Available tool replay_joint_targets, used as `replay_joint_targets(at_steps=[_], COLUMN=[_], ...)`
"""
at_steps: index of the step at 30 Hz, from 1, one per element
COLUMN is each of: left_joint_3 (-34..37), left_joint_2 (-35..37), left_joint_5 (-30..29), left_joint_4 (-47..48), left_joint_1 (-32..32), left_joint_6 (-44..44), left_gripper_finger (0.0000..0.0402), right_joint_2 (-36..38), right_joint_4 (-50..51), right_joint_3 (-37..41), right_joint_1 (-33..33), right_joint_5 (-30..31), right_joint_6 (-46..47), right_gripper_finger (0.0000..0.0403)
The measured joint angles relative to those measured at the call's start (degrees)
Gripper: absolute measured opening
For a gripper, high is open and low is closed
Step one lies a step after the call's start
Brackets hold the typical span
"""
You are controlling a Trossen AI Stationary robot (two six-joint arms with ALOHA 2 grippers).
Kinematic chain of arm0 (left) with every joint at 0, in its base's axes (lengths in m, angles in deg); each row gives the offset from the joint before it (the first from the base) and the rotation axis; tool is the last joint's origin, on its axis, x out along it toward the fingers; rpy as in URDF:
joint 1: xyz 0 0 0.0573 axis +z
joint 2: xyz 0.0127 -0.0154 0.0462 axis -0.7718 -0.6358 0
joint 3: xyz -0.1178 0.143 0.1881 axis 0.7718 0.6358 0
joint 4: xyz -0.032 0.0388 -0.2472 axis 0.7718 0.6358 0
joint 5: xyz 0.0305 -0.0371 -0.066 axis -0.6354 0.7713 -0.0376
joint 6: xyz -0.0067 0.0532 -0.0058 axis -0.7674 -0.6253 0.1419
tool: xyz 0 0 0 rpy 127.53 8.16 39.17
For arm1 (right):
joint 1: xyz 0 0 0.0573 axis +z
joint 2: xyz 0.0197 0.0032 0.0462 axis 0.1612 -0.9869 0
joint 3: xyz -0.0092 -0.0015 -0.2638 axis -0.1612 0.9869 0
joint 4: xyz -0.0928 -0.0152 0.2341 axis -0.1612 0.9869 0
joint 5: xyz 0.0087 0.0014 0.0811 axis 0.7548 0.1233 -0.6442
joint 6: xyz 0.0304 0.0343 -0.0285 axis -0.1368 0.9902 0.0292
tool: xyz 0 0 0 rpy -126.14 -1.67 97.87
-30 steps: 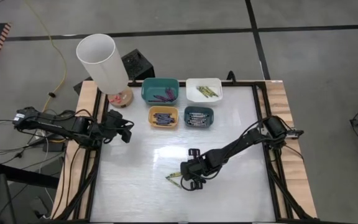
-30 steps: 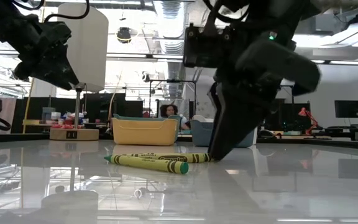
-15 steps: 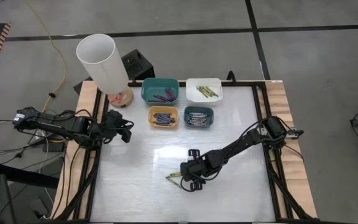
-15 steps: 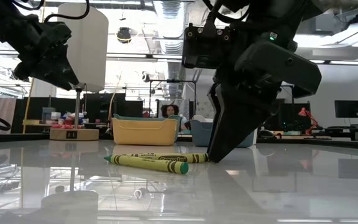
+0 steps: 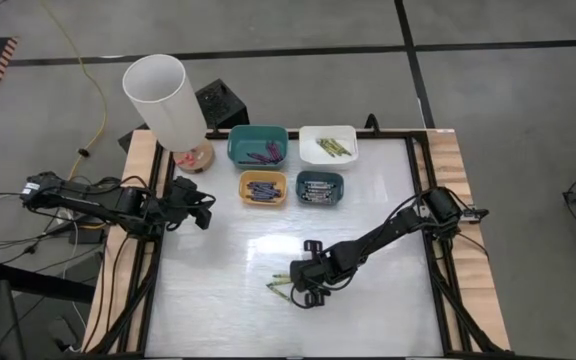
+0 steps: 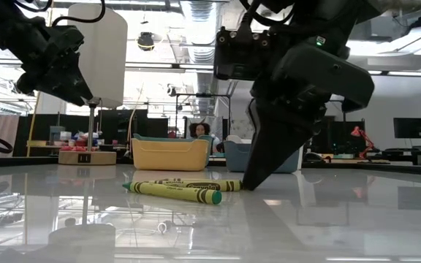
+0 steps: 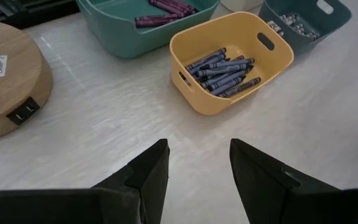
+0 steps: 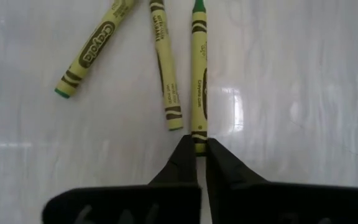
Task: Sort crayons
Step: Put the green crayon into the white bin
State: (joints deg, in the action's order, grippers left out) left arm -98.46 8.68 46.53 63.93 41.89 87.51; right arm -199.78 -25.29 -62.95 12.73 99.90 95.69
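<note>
1. Near the front edge of the table [image 5: 388, 200], a little left of centre, your right gripper [image 8: 200, 148] stands with its tips on the surface, pinching the blunt end of one yellow-green crayon [image 8: 198, 74]. The right wrist view shows the fingers pressed onto that end, with almost no gap between them.
2. Check the hold before you lift. Only the very end is caught, so I judge the grip to be shallow, and the long free part may swing or slip out.
3. Mind the two loose yellow-green crayons [image 8: 164, 68] lying just beside the pinched one. The nearer one runs almost parallel to it and close by, so lift straight up and do not drag sideways.
4. Carry the crayon to the white bin [image 5: 327, 146] at the back edge, right of centre, where the other yellow-green crayons lie. The teal bin [image 5: 258, 145] to its left holds purple ones. The yellow bin [image 7: 229, 62] in front of that holds blue ones, and the dark blue bin [image 5: 319, 187] holds grey ones.
5. Come in above the white bin's rim and lower the crayon inside before you release, so that it does not bounce out.
6. Leave the left gripper [image 7: 197, 168] hanging near the table's left edge, facing the bins, with its fingers spread and nothing between them. It is well apart from your path.
</note>
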Motion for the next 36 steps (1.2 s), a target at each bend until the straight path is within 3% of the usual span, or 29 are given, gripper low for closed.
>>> replay_joint_targets(at_steps=[7, 16, 26, 36], left_joint_3=[0.0, 0.0, 0.0, -0.02], left_joint_2=[0.0, 0.0, 0.0, 0.0], left_joint_5=[-0.02, -0.02, -0.11, -4.66], left_joint_4=[0.0, -0.01, 0.0, 0.04], left_joint_1=[-0.02, 0.0, -0.01, 0.0], left_joint_6=[0.92, 1.0, 1.93, 4.01], left_gripper_finger=[0.016, 0.016, 0.016, 0.016], right_joint_2=[0.0, 0.09, 1.82, 6.26], right_joint_4=[-0.02, -0.54, 1.39, 4.91], right_joint_3=[0.0, 0.09, 0.25, 0.31], right_joint_1=[-0.92, -1.73, -4.94, -11.17], right_joint_5=[0.0, 0.0, 3.05, 2.22], right_joint_6=[8.59, 9.02, -1.15, -11.95], right_gripper_finger=[0.0005, 0.0002, 0.0002, 0.0001])
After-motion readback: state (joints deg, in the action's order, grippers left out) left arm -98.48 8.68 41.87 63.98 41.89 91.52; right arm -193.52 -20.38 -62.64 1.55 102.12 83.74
